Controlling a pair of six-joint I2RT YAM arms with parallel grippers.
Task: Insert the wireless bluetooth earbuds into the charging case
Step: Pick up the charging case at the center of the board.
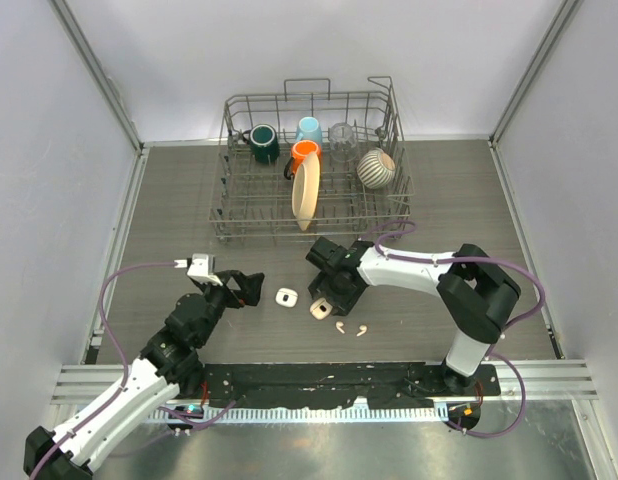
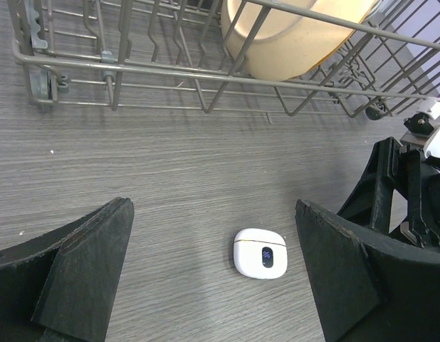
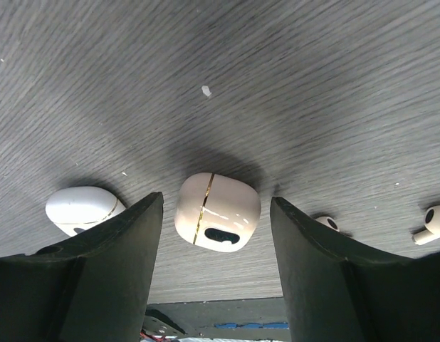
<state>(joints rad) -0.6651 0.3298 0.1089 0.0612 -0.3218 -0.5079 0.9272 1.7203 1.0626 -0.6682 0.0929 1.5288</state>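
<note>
Two small closed cases lie on the table. The white case with a dark oval window lies between my left fingers in the left wrist view. The pinkish case with a gold seam lies between my right fingers in the right wrist view. Two tiny white earbuds lie just right of it; they show in the right wrist view. My left gripper is open, left of the white case. My right gripper is open, over the pinkish case.
A wire dish rack stands at the back of the table with mugs, a glass, a striped bowl and a beige plate. Its near edge shows in the left wrist view. White walls enclose the table on three sides.
</note>
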